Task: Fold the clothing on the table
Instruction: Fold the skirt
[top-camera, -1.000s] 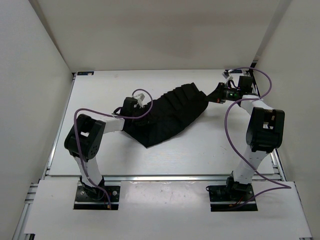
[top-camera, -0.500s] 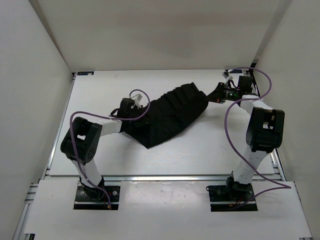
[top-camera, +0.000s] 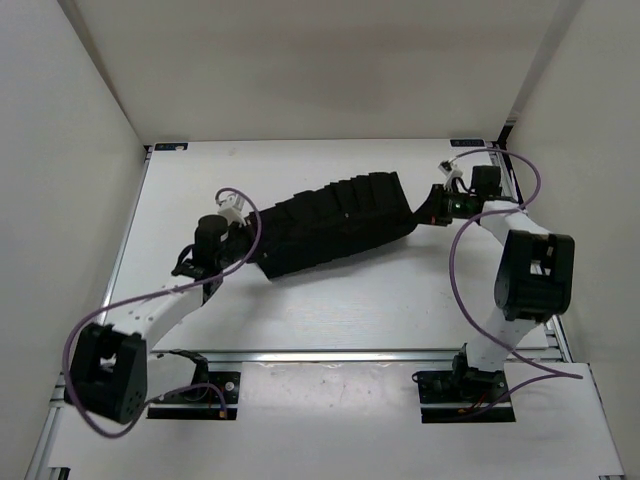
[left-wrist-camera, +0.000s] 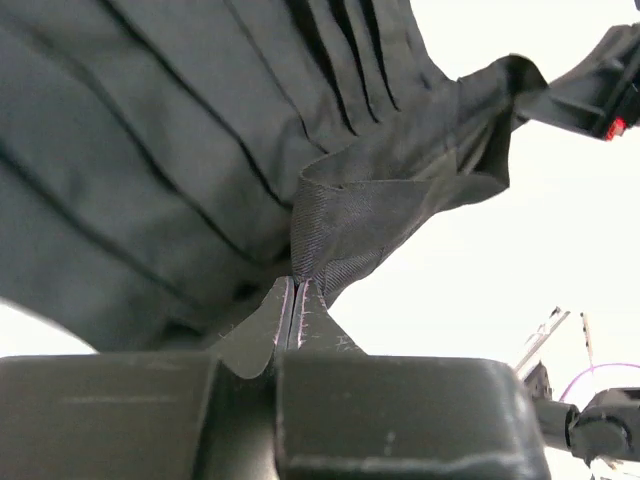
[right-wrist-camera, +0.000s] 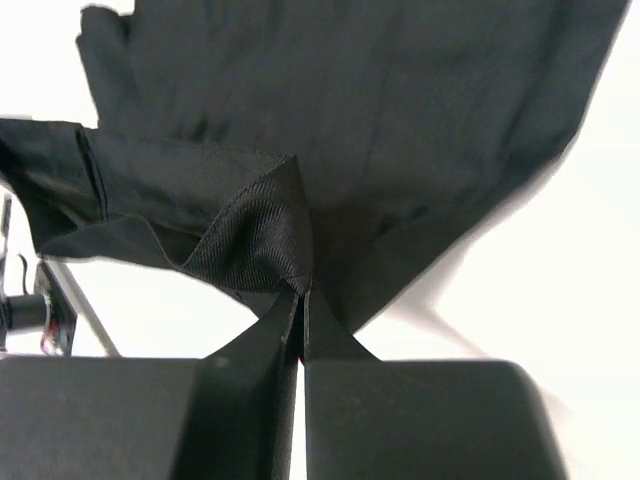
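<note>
With the left end effector clenched on one end of the clothing and the right end effector pinching the other, it stretches across the middle of the surface (some slack visible), so even tension and level ends should lay it flat for folding.

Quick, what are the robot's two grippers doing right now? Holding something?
Left gripper: shut on the clothing.
Right gripper: shut on the clothing too.

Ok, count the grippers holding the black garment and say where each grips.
2. The left gripper pinches the clothing at its left end; the right gripper pinches its right end. Neither grip is hidden.
</note>
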